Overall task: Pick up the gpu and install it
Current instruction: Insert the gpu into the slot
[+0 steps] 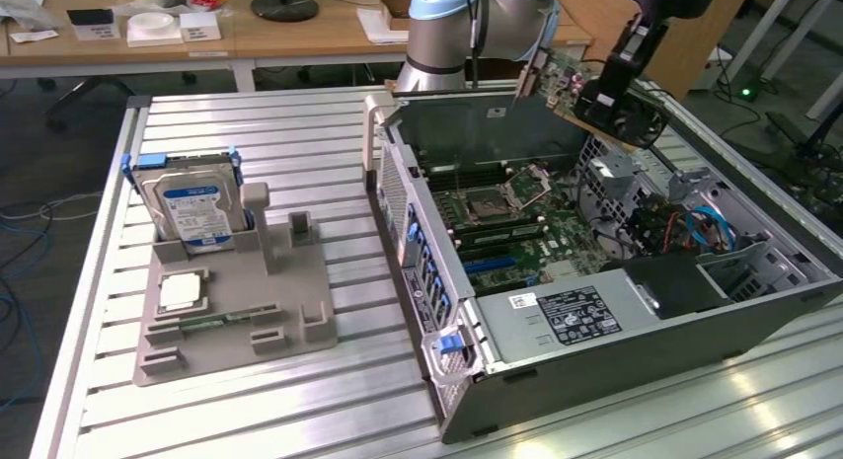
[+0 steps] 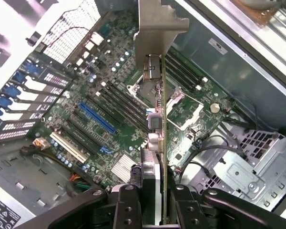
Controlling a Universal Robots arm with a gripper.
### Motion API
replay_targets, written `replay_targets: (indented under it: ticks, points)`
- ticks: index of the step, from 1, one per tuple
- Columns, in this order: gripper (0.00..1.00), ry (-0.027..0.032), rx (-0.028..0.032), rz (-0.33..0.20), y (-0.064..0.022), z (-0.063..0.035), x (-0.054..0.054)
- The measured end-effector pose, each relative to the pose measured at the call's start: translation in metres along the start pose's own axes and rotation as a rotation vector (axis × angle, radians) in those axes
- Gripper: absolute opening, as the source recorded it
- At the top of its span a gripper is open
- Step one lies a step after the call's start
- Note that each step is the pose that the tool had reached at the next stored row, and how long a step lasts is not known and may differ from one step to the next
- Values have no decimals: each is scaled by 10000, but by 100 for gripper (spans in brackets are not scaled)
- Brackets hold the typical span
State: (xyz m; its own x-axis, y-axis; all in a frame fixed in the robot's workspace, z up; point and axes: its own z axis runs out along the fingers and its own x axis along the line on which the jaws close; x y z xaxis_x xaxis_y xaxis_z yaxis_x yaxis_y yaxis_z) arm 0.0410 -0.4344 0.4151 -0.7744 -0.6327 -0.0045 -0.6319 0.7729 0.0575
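Ext view: gripper (image 1: 610,105) clamped on gpu (image 1: 562,84). The card is tilted, in air over far edge of case (image 1: 593,352), above mobo (image 1: 527,232). HDD (image 1: 192,208) stands upright in holder (image 1: 251,293) near table (image 1: 264,133) edge at ext view's left.
Wrist view: gpu (image 2: 155,125) edge-on betw. fingers (image 2: 126,206), over mobo (image 2: 109,109), blue slot (image 2: 97,119) near.

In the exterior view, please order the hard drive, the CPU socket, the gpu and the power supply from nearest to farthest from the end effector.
1. gpu: held by the end effector.
2. CPU socket: on the motherboard, below.
3. power supply: at the near end of the case.
4. hard drive: upright at the exterior view's left.
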Motion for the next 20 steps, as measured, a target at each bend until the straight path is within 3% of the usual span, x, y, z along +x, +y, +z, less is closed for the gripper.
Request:
replay_targets:
  ticks: [20]
  points:
    - [28,97,-7,-1683,-1,0,1]
